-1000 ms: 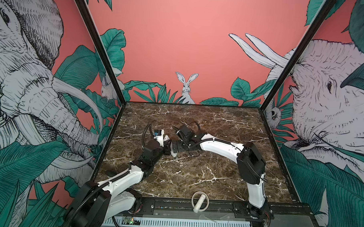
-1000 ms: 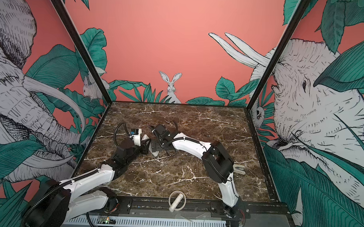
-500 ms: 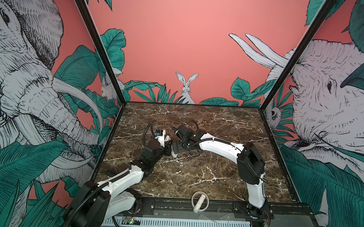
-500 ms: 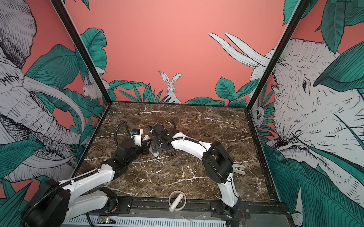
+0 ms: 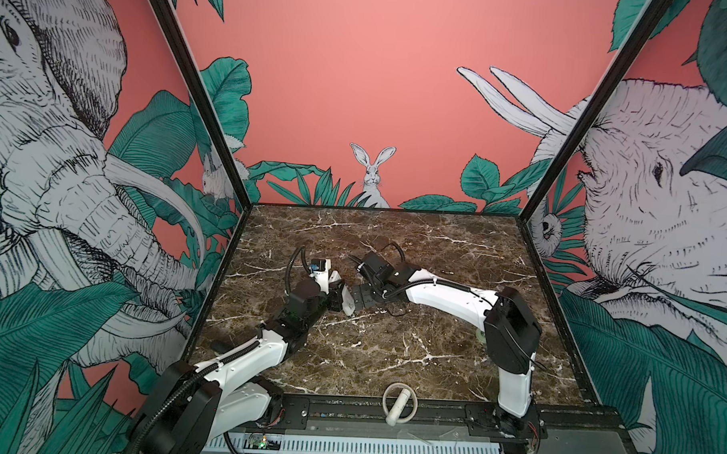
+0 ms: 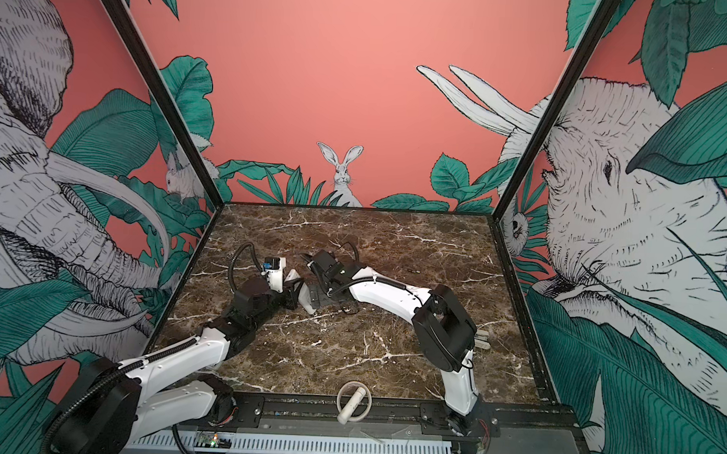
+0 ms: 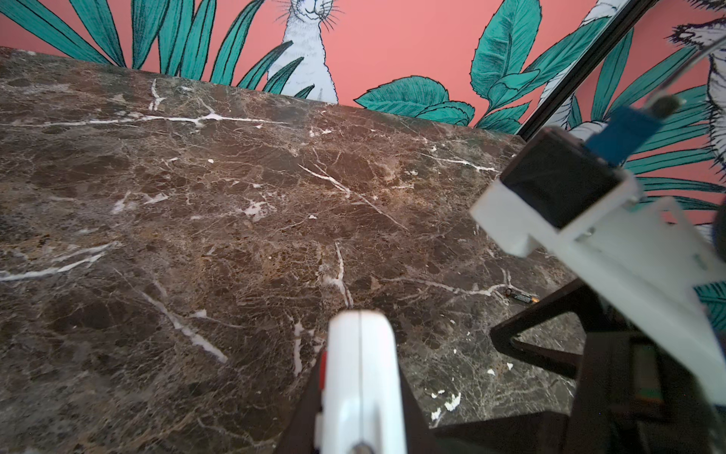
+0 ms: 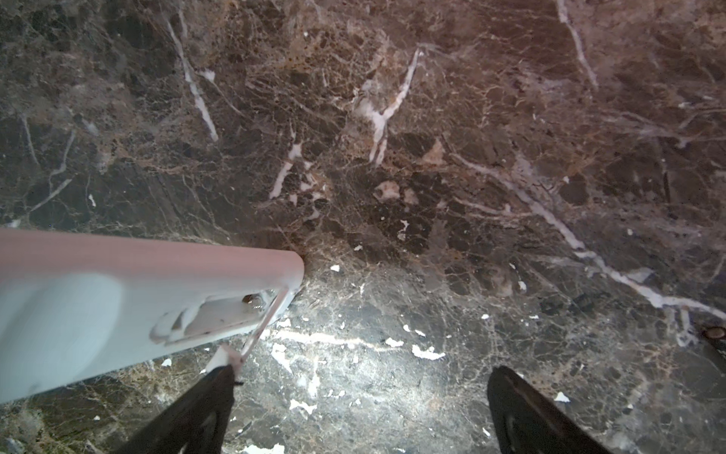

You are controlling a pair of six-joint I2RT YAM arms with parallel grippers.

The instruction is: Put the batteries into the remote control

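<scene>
The left end effector (image 5: 336, 295) clamps the remote control (image 7: 359, 353) tilted over the tabletop (image 5: 391, 341) (probably light, stiff, slick plastic, best pinched across its narrow sides), the right end effector (image 8: 361, 377) gapes wide beside it, and a battery (image 7: 520, 295) lies well apart.

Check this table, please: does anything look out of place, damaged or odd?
One battery lies alone on the table, far from the remote and not yet loaded. The remote, gripped by the left gripper, shows an open battery slot at its end. Nothing looks spilled or broken.
</scene>
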